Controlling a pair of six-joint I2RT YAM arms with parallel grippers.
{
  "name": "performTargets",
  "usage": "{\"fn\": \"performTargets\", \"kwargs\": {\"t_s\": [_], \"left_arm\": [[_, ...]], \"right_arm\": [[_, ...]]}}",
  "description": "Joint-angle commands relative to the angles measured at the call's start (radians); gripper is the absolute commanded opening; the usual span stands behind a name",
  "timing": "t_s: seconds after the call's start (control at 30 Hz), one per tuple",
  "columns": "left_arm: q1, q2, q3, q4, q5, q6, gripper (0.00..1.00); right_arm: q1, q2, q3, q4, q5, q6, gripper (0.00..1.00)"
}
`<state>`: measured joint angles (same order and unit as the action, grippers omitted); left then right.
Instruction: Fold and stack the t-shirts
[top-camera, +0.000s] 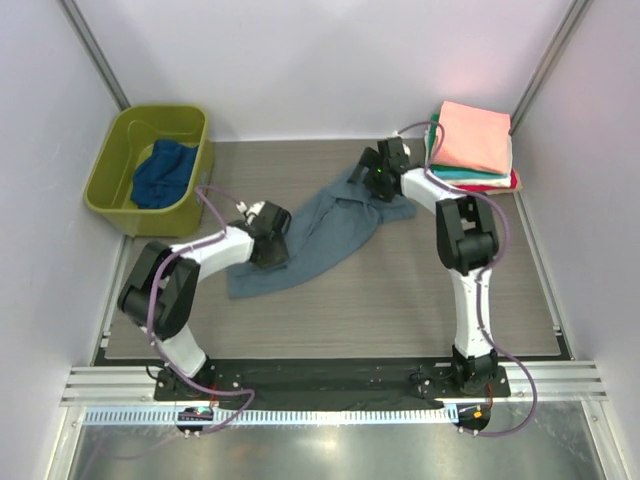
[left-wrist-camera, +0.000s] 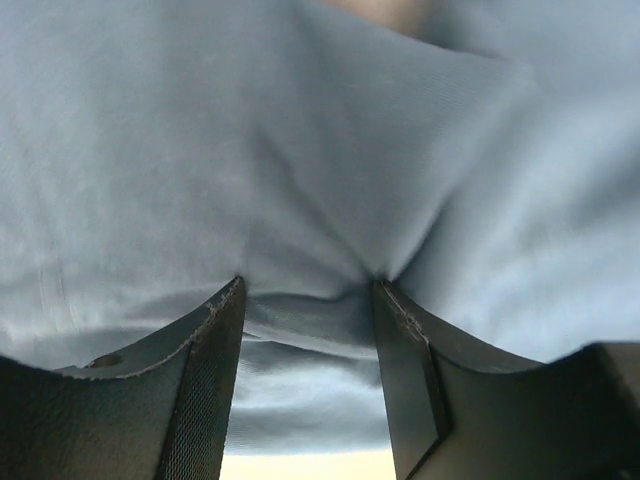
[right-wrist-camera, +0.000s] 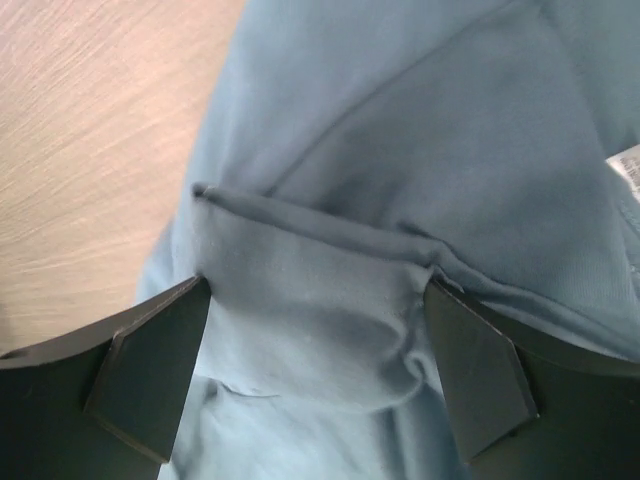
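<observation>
1. The grey-blue shirt (top-camera: 320, 235) is lying rumpled and unfolded across the middle of the table (top-camera: 400, 300). Judging from this, the step in hand is taking hold of it so it can be spread flat for folding.
2. The left claw (top-camera: 270, 238) is sitting on the shirt's left part, just left of centre in the overhead view. Its jaws are standing roughly half apart with a ridge of cloth bulging up between them, and no firm pinch is showing.
3. The right claw (top-camera: 375, 178) is sitting on the shirt's upper right end. Its jaws are standing wide, straddling a raised fold, and are gripping nothing.
4. A folded pile is waiting in the upper right corner, with the pink shirt (top-camera: 472, 135) on top, the teal shirt (top-camera: 445, 172) under it and the red shirt (top-camera: 505, 185) peeking out at the bottom. The navy shirt (top-camera: 165, 172) is lying in the green tub (top-camera: 110, 175) at upper left.
5. The next move is calling for both claws to close on the cloth between their jaws. They would then need to lift and draw apart evenly, so the shirt opens out rather than bunching.
</observation>
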<state>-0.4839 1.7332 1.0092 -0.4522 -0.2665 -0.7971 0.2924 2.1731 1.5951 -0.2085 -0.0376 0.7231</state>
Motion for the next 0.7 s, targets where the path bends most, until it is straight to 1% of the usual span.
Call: {"fn": "performTargets", "kwargs": {"t_s": [0.0, 0.03, 0.07, 0.1, 0.13, 0.17, 0.2, 0.23, 0.27, 0.3, 0.33, 0.37, 0.4, 0.43, 0.47, 0.53, 0.57, 0.63, 0.67], "left_arm": [[-0.170, 0.059, -0.158, 0.033, 0.362, -0.177, 0.54], [-0.214, 0.042, -0.168, 0.078, 0.398, -0.236, 0.54], [-0.252, 0.032, -0.170, 0.101, 0.429, -0.272, 0.54], [-0.331, 0.019, -0.166, 0.127, 0.487, -0.295, 0.53], [-0.370, 0.003, -0.155, 0.135, 0.484, -0.313, 0.52], [-0.404, -0.045, -0.134, 0.124, 0.478, -0.344, 0.52], [-0.441, -0.073, -0.120, 0.113, 0.468, -0.352, 0.52], [-0.494, -0.098, -0.106, 0.054, 0.429, -0.358, 0.53], [-0.519, -0.130, -0.090, 0.012, 0.400, -0.361, 0.53], [-0.538, -0.189, -0.055, -0.035, 0.368, -0.358, 0.53], [-0.553, -0.228, -0.043, -0.127, 0.331, -0.353, 0.54], [-0.574, -0.260, -0.028, -0.179, 0.228, -0.352, 0.54], [-0.576, -0.321, -0.005, -0.225, 0.189, -0.350, 0.55], [-0.576, -0.349, 0.006, -0.306, 0.143, -0.346, 0.56], [-0.576, -0.371, 0.015, -0.344, 0.056, -0.338, 0.57], [-0.576, -0.419, 0.034, -0.431, -0.031, -0.329, 0.58], [-0.576, -0.429, 0.034, -0.443, -0.090, -0.323, 0.58], [-0.576, -0.434, 0.037, -0.466, -0.121, -0.303, 0.58], [-0.576, -0.434, 0.035, -0.468, -0.132, -0.301, 0.58]], "right_arm": [[0.002, 0.222, 0.318, -0.192, -0.091, -0.060, 0.95], [0.004, 0.335, 0.406, -0.213, -0.111, -0.082, 0.95], [0.005, 0.385, 0.572, -0.232, -0.140, -0.093, 0.95], [0.007, 0.433, 0.650, -0.248, -0.198, -0.099, 0.94], [0.008, 0.482, 0.717, -0.250, -0.232, -0.108, 0.95], [0.014, 0.554, 0.840, -0.246, -0.260, -0.129, 0.95], [0.014, 0.588, 0.891, -0.240, -0.313, -0.140, 0.95], [0.016, 0.608, 0.925, -0.221, -0.336, -0.152, 0.95], [0.022, 0.617, 0.936, -0.195, -0.363, -0.174, 0.96], [0.025, 0.614, 0.924, -0.124, -0.383, -0.186, 0.97], [0.028, 0.608, 0.907, -0.091, -0.407, -0.201, 0.98], [0.031, 0.603, 0.882, -0.071, -0.409, -0.220, 0.98], [0.034, 0.593, 0.878, -0.063, -0.400, -0.243, 0.98], [0.034, 0.588, 0.870, -0.062, -0.390, -0.251, 0.98], [0.033, 0.582, 0.858, -0.057, -0.378, -0.257, 0.98], [0.033, 0.579, 0.859, -0.049, -0.380, -0.264, 0.98], [0.033, 0.577, 0.861, -0.028, -0.399, -0.264, 0.98], [0.036, 0.577, 0.867, 0.004, -0.430, -0.249, 0.98], [0.039, 0.579, 0.885, 0.035, -0.474, -0.243, 0.98]]}}
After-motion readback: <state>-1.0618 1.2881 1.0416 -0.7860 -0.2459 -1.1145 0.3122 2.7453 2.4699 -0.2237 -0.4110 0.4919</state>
